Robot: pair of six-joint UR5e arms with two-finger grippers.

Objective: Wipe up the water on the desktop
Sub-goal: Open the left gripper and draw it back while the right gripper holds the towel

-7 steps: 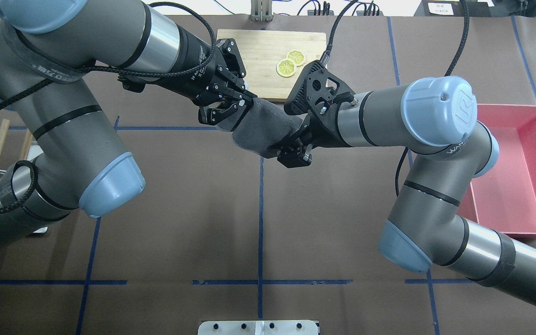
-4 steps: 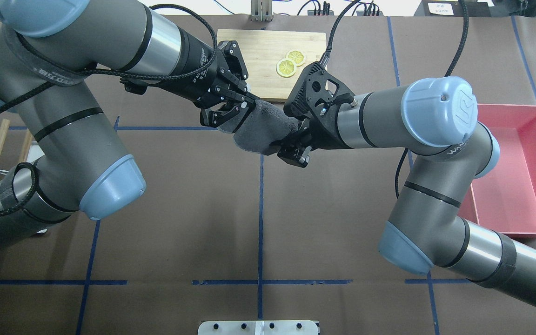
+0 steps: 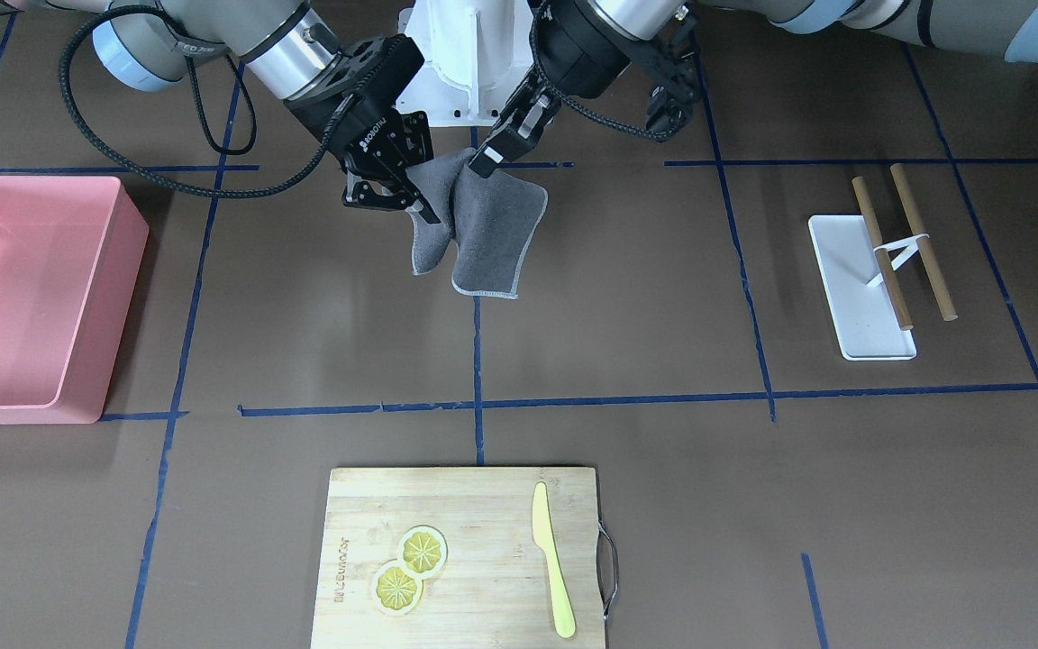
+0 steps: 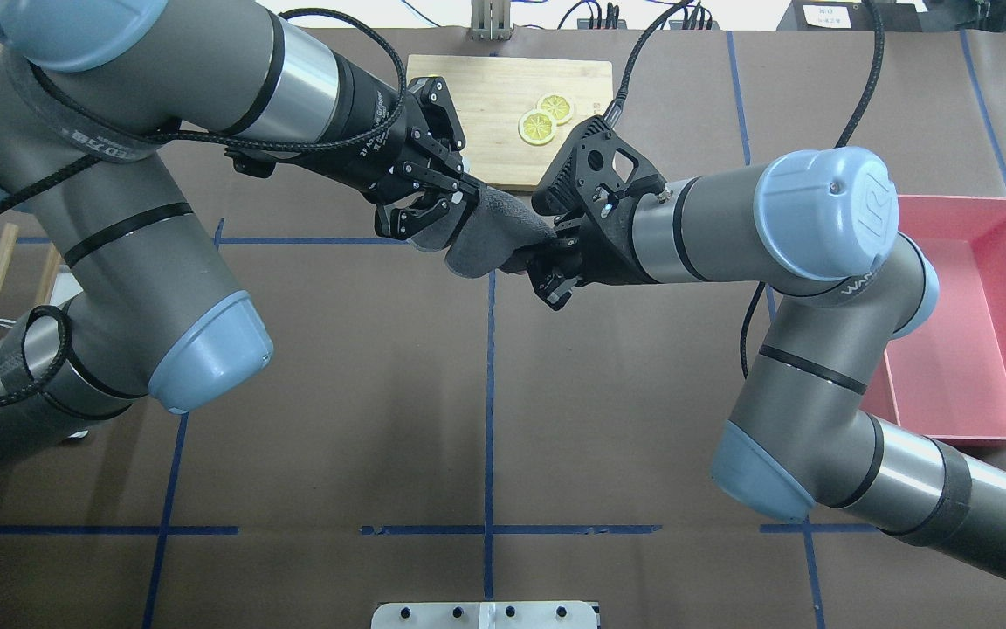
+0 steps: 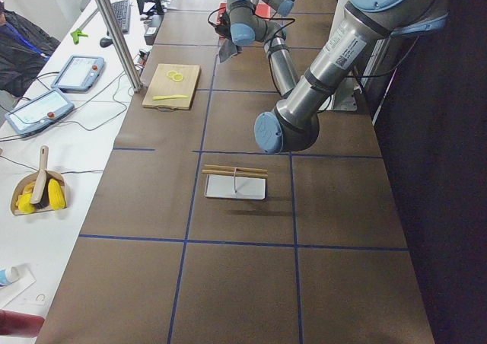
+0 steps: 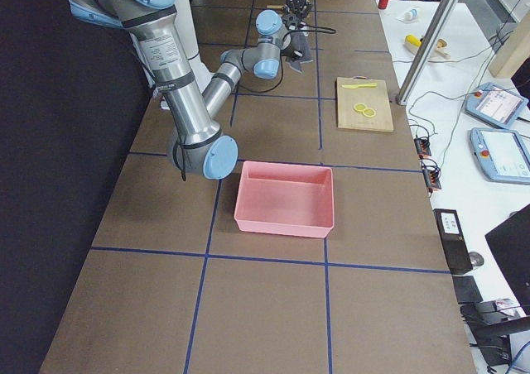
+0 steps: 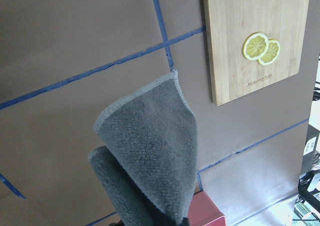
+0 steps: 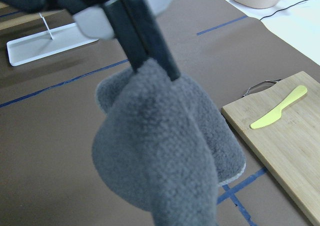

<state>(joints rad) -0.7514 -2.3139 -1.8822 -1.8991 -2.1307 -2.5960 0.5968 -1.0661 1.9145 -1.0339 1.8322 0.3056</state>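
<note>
A grey cloth [image 3: 483,236] hangs bunched in the air between my two grippers, above the brown desktop [image 4: 337,393] with its blue tape grid. My left gripper [image 4: 471,189] is shut on the cloth's upper edge; its fingers [image 8: 145,41] show pinching it in the right wrist view. My right gripper [image 4: 540,264] is shut on the cloth's other end, close beside the left one. The cloth [image 7: 150,151] fills the lower part of the left wrist view. I see no water on the desktop.
A bamboo cutting board [image 3: 483,559] with two lemon slices [image 3: 409,570] and a yellow knife [image 3: 552,559] lies at the far side. A pink bin [image 4: 974,349] stands on my right. A white tray [image 3: 852,279] with wooden sticks lies on my left.
My right gripper has closed from fully open to shut on the cloth. The left gripper has barely moved.
</note>
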